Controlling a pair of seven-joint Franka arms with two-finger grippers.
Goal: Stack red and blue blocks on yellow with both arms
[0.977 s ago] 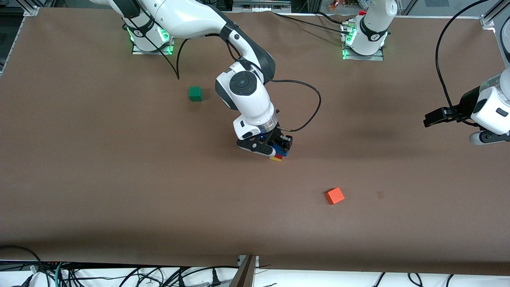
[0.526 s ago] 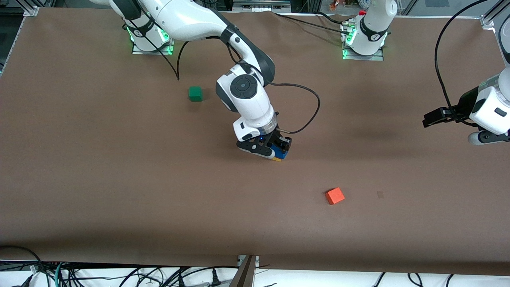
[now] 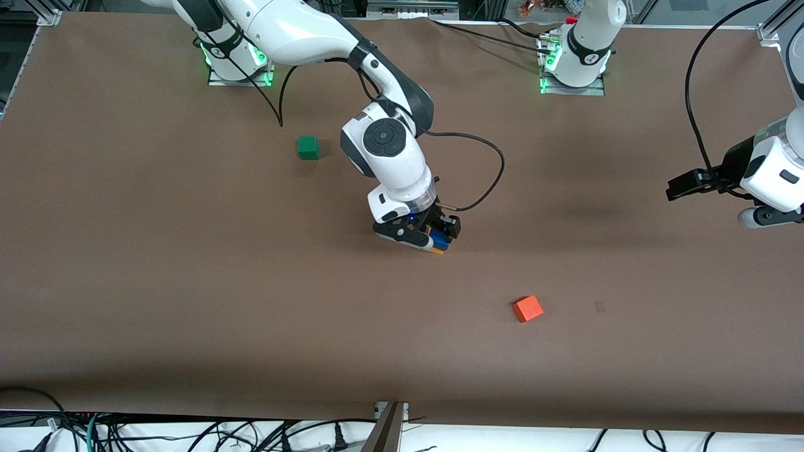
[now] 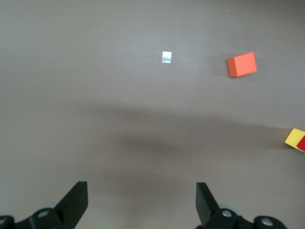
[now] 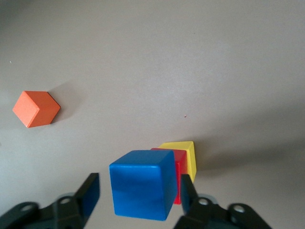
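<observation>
Mid-counter, my right gripper (image 5: 138, 191) has its jaws spread off the blue block (image 5: 142, 183) – it's sitting on red (image 5: 179, 168) over yellow (image 5: 187, 153). I'd lift straight up so nothing gets nudged. Left gripper (image 4: 142, 205) waits with jaws wide apart by the left arm's edge.

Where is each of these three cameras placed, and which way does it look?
Front view: high across the table, facing both arms; right gripper at the blue cube.
Left wrist view: on the waiting left arm, looking down past the open left gripper.
Right wrist view: on the right arm, looking down past its fingers at blue on the red cube on the yellow cube.
All three share the orange cube.
</observation>
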